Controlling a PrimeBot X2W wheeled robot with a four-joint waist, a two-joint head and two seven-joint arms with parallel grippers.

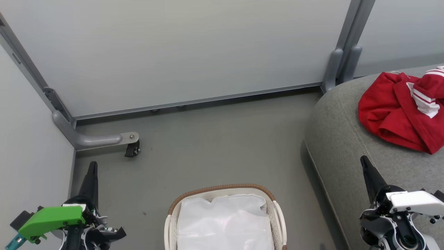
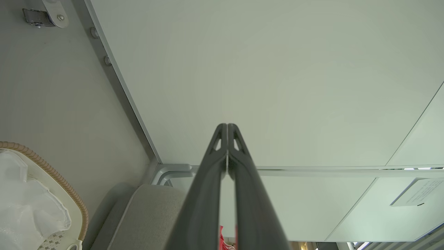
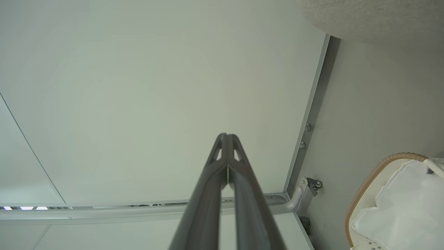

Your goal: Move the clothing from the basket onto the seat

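- The left pincer (image 2: 227, 129), left of the basket (image 1: 222, 189), is clenched tip to tip, grasping nothing and touching nothing.
- The right pincer (image 3: 227, 138), right of the basket and near the seat (image 1: 340, 146), is likewise clenched and empty.
- The clothing (image 1: 399, 114) lies bunched on the seat, well right of the basket and beyond it.
- A white liner (image 1: 223, 222) lies in the basket.
- The basket stands on a grey floor (image 1: 215, 139), with pale wall panels (image 1: 173, 52) beyond.
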